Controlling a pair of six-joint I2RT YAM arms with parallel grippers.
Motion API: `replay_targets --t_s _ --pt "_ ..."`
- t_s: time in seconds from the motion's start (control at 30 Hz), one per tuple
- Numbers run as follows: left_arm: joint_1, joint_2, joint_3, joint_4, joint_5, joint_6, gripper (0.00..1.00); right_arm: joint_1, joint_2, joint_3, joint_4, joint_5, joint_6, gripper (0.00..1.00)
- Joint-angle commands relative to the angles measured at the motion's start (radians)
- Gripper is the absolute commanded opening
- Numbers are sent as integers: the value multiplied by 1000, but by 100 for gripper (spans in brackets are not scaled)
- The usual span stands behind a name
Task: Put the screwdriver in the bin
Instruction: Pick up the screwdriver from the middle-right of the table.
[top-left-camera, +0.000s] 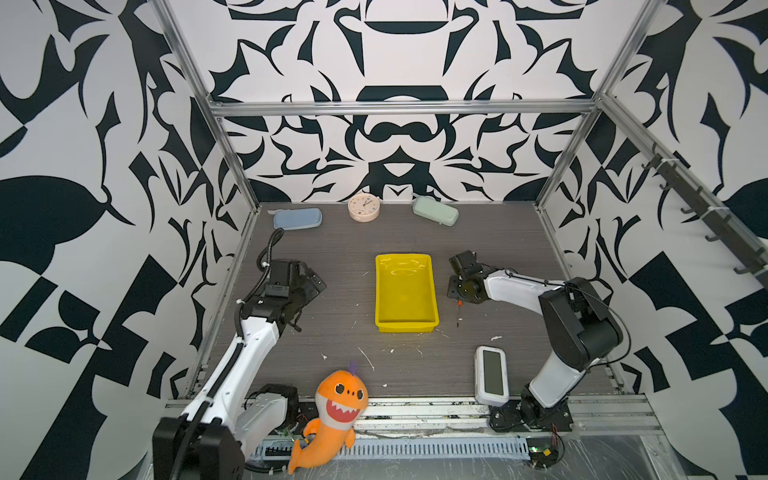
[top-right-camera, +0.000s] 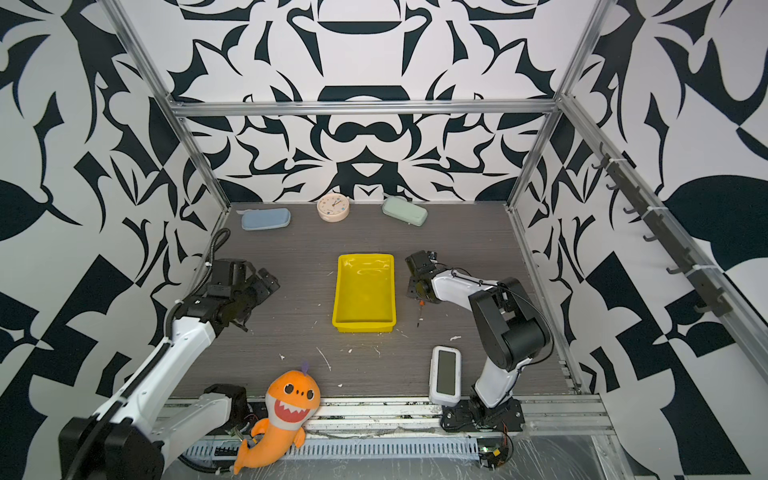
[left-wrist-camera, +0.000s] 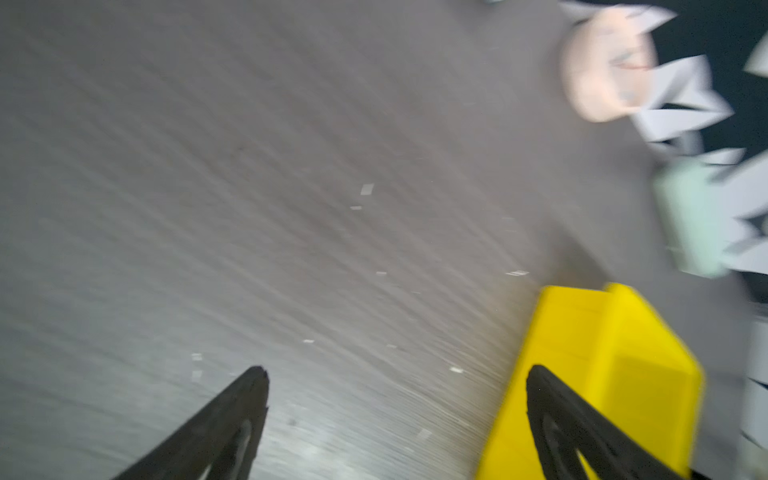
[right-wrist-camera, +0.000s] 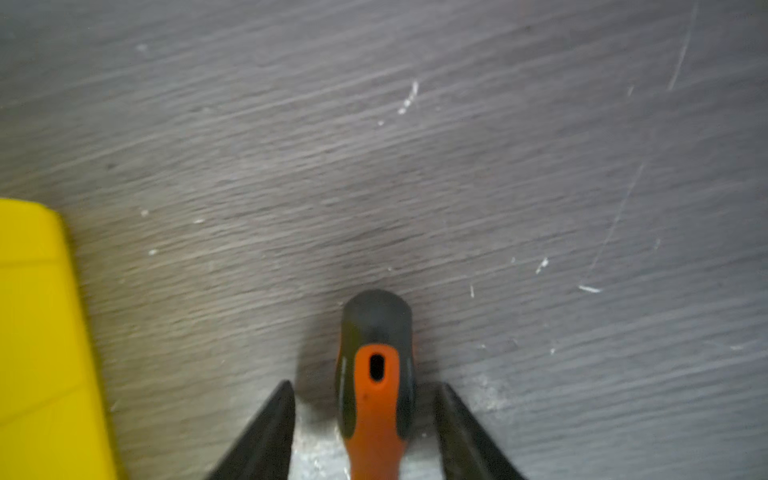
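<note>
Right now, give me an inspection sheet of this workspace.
Surface: grey wood-grain table, scratched, white flecks.
Job's things: screwdriver lying on table beside bin; bin empty.
Clutter: blue case, clock, green case at back; white device, shark plush at front.
Grippers: left claw open, empty; right claw open, straddling screwdriver handle, not gripping.
Cables: black hose on left arm; thin cable on right arm.
Surroundings: black-and-white patterned walls, aluminium frame, hook rail.

Orange-and-black screwdriver (right-wrist-camera: 376, 386) on grey tabletop (right-wrist-camera: 415, 166), black fingers (right-wrist-camera: 266, 436) flanking its handle with gaps, yellow bin (right-wrist-camera: 37, 332) nearby
</note>
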Motion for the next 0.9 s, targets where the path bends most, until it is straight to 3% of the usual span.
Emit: replay_targets --t_s 0.0,0.17,0.27,0.33,0.47,0.57,0.73,0.83,0.87 --pt "-9 -54 55 1 2 -80 100 0 17 30 -40 27 8 40" --pt "-6 -42 256 -18 -123 29 99 0 56 48 -61 4 -10 24" --pt "-6 -15 316 -97 -293 -75 99 0 39 36 -69 61 -20 0" --pt "-5 -15 247 -33 -330 -109 99 0 1 15 -86 133 -26 0" --pt "9 -2 29 310 -213 -115 100 1 -112 -116 -55 185 -12 0" --pt "-12 78 -69 469 -196 -132 98 4 -218 -136 -137 203 10 0" --pt "-49 201 -141 530 -289 -156 98 16 -391 -118 -295 167 54 0" --pt "-47 212 -145 510 -273 -243 98 35 -412 -56 -383 122 80 0" --pt "-47 212 -148 540 -242 -217 98 56 -403 -12 -418 126 95 0"
